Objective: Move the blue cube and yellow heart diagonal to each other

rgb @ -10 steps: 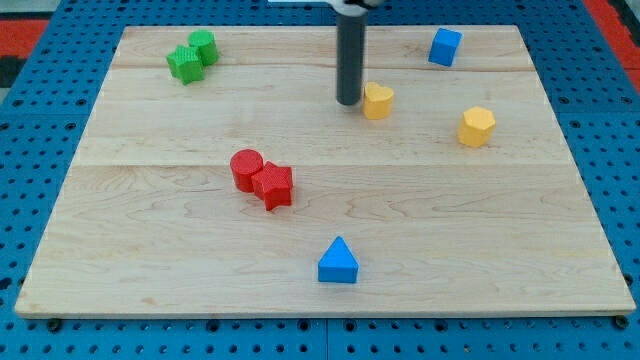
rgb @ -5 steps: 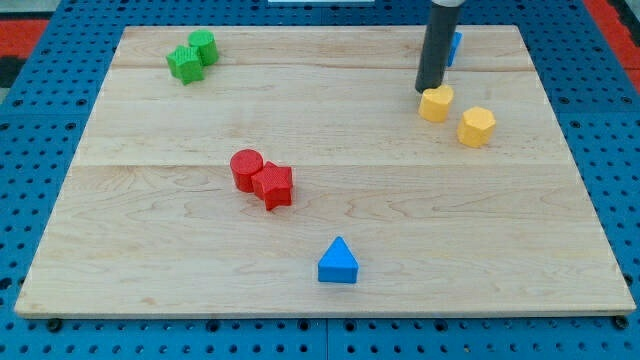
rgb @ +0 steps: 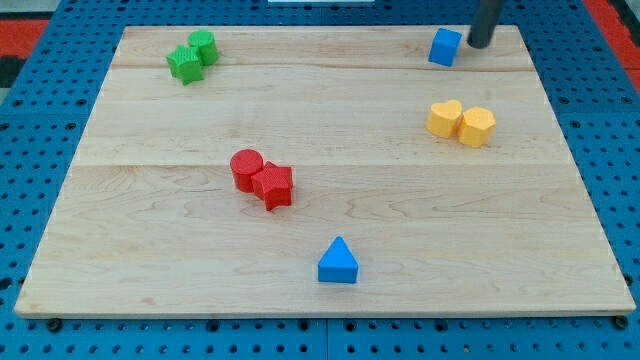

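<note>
Blue cube [rgb: 445,46] next: bare rod tool, grasping nothing, tip [rgb: 480,44] just right; yellow heart [rgb: 444,118] waits below.

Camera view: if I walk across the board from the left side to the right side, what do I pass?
Green blocks → red cylinder → red star → blue triangle → yellow heart → yellow hexagon → my tip.

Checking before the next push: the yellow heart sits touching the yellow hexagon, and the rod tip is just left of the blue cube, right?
Not quite. The camera view shows my tip just right of the blue cube, near the view's top, not left of it. The rest holds: the yellow heart sits against the yellow hexagon.
</note>
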